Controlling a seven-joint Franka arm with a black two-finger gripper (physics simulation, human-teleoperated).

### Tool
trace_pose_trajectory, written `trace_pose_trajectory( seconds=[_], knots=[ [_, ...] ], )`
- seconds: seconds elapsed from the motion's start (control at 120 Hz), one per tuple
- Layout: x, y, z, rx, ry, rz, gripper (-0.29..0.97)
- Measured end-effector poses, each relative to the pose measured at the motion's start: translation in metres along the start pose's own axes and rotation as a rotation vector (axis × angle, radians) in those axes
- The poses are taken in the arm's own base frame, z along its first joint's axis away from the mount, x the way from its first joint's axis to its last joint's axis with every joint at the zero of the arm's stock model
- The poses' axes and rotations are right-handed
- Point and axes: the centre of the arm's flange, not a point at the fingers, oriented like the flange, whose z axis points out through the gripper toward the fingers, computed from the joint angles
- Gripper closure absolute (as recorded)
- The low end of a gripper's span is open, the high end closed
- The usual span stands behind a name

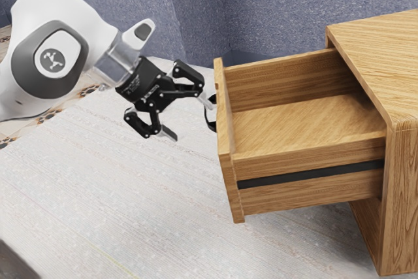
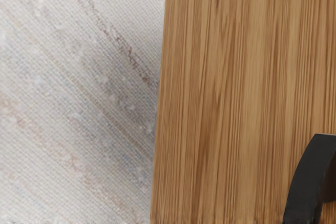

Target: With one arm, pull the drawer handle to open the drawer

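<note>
1. Drawer handle, a black loop on the drawer front, lies just beside one fingertip of the gripper.
2. The fingers are spread wide and pinch nothing; the other fingertip hangs apart from the handle, toward the exterior view's left.
3. The drawer stands well out of the wooden cabinet.
4. In the wrist view the drawer handle shows against the drawer front, with the pale woven surface beside it.
</note>
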Motion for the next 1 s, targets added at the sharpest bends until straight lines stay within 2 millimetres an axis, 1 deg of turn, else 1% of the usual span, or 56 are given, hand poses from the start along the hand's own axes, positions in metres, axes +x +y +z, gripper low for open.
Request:
trace_pose_trajectory(
  seconds=[0.317, 0.483, 0.708, 0.9, 1.0],
  knots=[
    [-0.011, -0.015, -0.010, -0.006, -0.005, 0.002, 0.00],
    [-0.013, -0.021, -0.010, 0.000, -0.006, 0.002, 0.00],
    [-0.018, -0.030, -0.017, -0.004, -0.002, 0.004, 0.00],
    [-0.019, -0.039, -0.025, -0.010, 0.007, -0.003, 0.00],
    [-0.019, -0.040, -0.027, -0.011, 0.012, -0.004, 0.00]
  ],
)
